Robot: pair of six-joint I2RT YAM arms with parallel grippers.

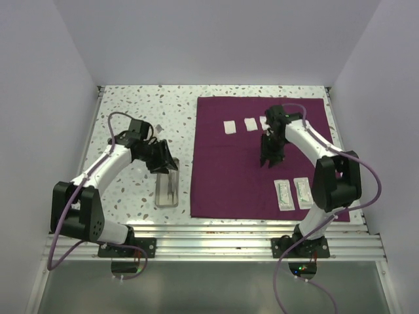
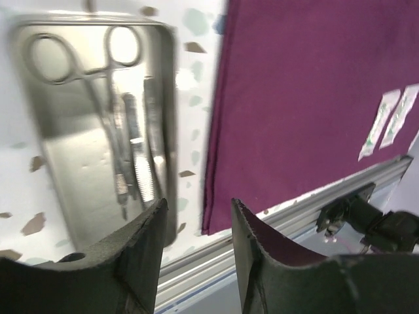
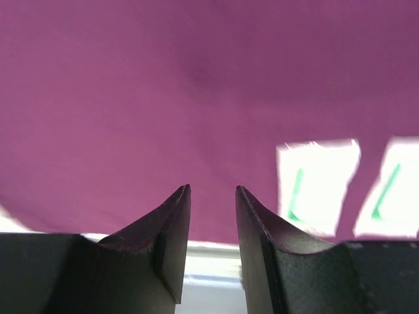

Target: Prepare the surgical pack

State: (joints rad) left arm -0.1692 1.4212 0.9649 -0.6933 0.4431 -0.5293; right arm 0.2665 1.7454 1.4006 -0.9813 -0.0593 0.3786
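Cloth [image 1: 242,176] lies flat over the right half of the bench [image 1: 131,111], its near edge along the aluminium rail [image 1: 216,230]. I see the steel tray [image 1: 168,191] just left of the cloth's left edge, with a thin strip of bench between them and instruments [image 2: 134,157] inside. My left end effector [image 2: 196,209] hangs over the tray, fingers apart and empty. My right end effector [image 3: 213,193] hovers over mid-cloth, fingers apart and gripping nothing, between the gauze squares [image 1: 230,127] and two packets [image 1: 292,193]. Bare bench stretches left of the tray.
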